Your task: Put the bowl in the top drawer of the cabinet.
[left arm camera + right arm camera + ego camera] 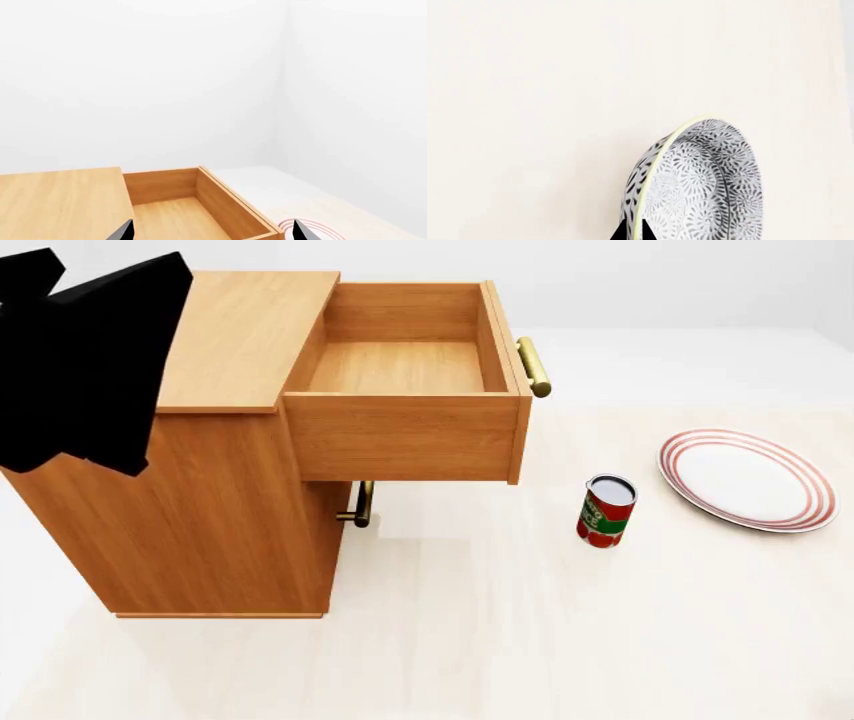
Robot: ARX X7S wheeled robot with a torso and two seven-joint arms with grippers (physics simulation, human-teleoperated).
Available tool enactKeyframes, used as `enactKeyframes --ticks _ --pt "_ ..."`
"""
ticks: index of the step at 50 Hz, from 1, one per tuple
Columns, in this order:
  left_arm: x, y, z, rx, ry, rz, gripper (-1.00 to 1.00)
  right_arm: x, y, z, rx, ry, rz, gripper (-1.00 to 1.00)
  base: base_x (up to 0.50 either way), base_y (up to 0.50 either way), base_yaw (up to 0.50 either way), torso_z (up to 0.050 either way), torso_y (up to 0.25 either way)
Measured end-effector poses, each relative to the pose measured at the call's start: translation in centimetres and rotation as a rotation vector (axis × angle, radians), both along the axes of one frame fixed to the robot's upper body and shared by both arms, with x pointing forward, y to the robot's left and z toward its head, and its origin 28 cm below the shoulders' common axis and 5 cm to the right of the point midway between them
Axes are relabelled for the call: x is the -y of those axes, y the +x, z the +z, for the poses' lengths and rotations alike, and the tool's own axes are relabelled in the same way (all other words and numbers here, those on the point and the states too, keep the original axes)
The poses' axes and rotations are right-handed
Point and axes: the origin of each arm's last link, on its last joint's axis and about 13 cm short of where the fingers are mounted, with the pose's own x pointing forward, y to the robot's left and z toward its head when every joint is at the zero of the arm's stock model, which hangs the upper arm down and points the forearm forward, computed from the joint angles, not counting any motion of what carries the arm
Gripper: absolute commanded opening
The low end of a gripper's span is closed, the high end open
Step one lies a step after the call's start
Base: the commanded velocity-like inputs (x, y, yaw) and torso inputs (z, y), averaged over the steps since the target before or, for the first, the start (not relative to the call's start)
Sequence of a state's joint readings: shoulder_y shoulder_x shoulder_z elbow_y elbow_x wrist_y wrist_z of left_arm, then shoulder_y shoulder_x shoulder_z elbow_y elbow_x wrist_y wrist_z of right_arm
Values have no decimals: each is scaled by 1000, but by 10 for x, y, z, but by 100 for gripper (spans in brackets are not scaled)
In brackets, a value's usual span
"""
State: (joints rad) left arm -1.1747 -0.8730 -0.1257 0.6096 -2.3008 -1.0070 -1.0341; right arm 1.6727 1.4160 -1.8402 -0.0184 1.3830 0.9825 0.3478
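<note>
Head view: cabinet [220, 490] stands on the pale floor [534, 640], top drawer [407, 365] pulled fully out with nothing in it, brass handle [533, 366] facing away from the cabinet body. Looks ready to receive the bowl. Lower drawer handle [358, 504] sits under the open drawer; that drawer reads as closed. Can [607, 510] stands upright on the floor just beyond the open drawer's front, plate [747, 480] lies flat further out from the cabinet past the can. Bowl not visible in this view.

Right wrist view: bowl [700, 185] is tipped on edge, rim pinched between the right hand [632, 233] fingertips, speckled surface showing, plain floor behind it. The rim grip probably explains the tilt; it hangs from one side.

Left wrist view: left hand [212, 231] fingertips spread apart, nothing between them, hovering over the cabinet top and the open drawer, plate edge showing past the drawer. Likely parked there, clear of the drawer opening.

Judgement: bowl is lifted, drop-off not yet done.
</note>
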Motion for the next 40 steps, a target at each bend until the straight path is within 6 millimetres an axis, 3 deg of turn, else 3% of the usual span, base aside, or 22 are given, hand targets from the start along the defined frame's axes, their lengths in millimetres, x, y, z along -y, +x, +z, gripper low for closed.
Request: enactKeyframes --ticks 10,29,40 --pt "-1 1 -1 2 -7 1 100 -9 8 34 39 -16 56 -100 0 0 0 0 0" --pt "-1 0 -3 8 -15 0 100 -39 46 95 120 -67 234 -100 0 0 0 0 0" --pt "-1 -1 -3 14 -19 0 100 -47 66 137 163 -112 382 -100 0 0 0 0 1"
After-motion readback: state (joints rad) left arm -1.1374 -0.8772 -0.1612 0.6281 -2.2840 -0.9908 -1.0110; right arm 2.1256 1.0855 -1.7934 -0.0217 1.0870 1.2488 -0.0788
